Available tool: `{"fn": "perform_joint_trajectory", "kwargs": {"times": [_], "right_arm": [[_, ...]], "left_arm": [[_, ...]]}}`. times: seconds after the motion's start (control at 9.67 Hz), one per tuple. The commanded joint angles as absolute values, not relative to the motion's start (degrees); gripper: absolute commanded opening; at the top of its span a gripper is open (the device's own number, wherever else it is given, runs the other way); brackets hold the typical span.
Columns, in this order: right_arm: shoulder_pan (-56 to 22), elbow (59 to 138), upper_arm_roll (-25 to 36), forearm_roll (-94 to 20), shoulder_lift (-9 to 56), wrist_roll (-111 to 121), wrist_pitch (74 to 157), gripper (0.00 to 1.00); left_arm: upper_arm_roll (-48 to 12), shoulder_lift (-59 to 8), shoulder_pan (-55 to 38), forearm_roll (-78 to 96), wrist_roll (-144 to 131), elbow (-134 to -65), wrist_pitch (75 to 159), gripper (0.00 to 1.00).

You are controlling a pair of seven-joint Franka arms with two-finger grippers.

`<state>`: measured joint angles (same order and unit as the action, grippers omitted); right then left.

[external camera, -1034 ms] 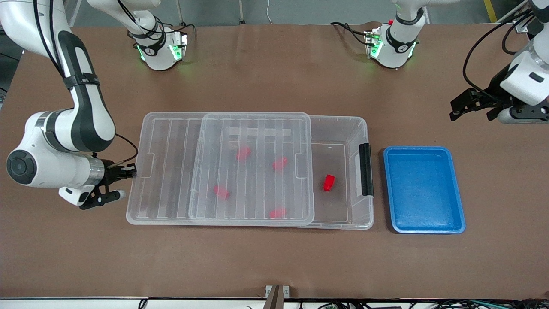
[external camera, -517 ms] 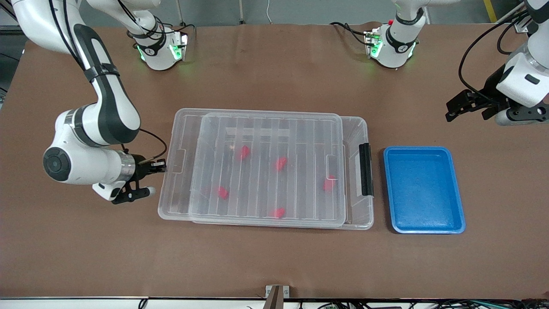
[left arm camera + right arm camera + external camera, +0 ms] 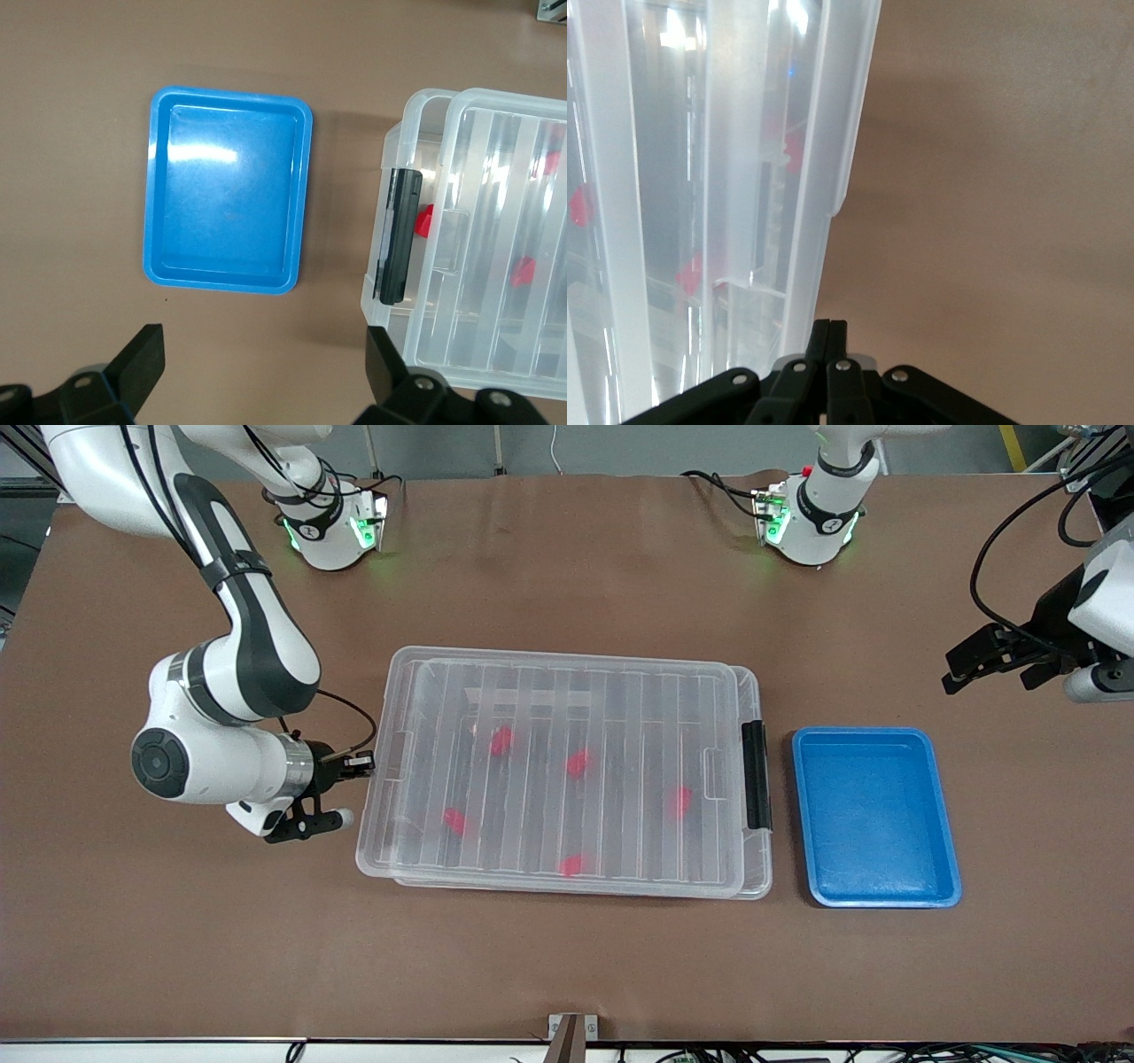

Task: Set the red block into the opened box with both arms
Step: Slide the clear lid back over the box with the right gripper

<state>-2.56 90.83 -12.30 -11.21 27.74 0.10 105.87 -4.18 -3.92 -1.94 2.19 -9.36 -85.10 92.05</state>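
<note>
Inside the box [image 3: 753,868], under its ribbed lid [image 3: 567,691], five red blocks lie scattered; the red block [image 3: 679,802] nearest the black latch [image 3: 755,775] sits at about three o'clock from the others. Beside the latch end, the blue tray [image 3: 873,890] holds nothing. At nine o'clock, the right end effector [image 3: 363,763], fingers together, meets the lid's edge. Over the counter [image 3: 567,957] at the left arm's end, the left end effector [image 3: 970,669] hangs with fingers apart.

White rounded arms [image 3: 221,691] with black joint bands, black cables, green-lit bases, black claws [image 3: 266,381].
</note>
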Motion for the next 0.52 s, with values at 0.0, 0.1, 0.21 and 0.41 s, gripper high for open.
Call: {"fn": "perform_joint_trajectory", "kwargs": {"times": [0.0,0.1,0.21,0.41], "right_arm": [[-2.29,89.12,-13.18,-12.48,28.74,-1.14,105.56,0.00],[-2.37,89.12,-13.18,-12.48,28.74,-1.06,105.56,0.00],[-1.76,88.25,-13.18,-11.78,28.57,-0.97,105.12,0.11],[-1.41,89.29,-10.48,-3.14,21.50,-4.01,104.41,1.00]], "left_arm": [[-3.96,-5.19,-2.46,3.16,-9.05,-85.42,89.74,1.00],[-3.96,-4.40,-2.63,3.16,-8.97,-86.30,89.48,1.00],[-3.96,-3.26,-2.64,3.16,-8.88,-87.70,89.47,1.00],[-3.96,-1.68,-2.64,2.90,-7.04,-89.64,89.47,1.00]]}}
